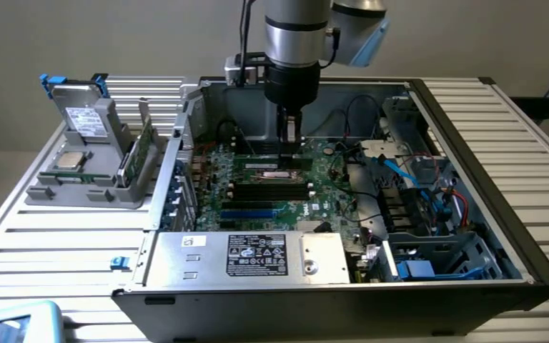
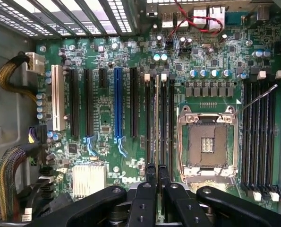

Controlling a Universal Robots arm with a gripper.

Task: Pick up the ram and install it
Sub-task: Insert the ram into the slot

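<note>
Inside the case (image 1: 351, 309) — end effector (image 2: 157, 166) tight on the ram (image 2: 157, 118), empty slots (image 2: 171, 118) alongside.

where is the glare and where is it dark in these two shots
Exterior view: pale table bright, circuit board inside the case dim under the arm. Wrist view: vent slats washed out white, metal socket frame glinting, jaws a dark shape.

Open computer case (image 1: 303, 314) stands beside a grey parts holder (image 1: 83, 194).
</note>
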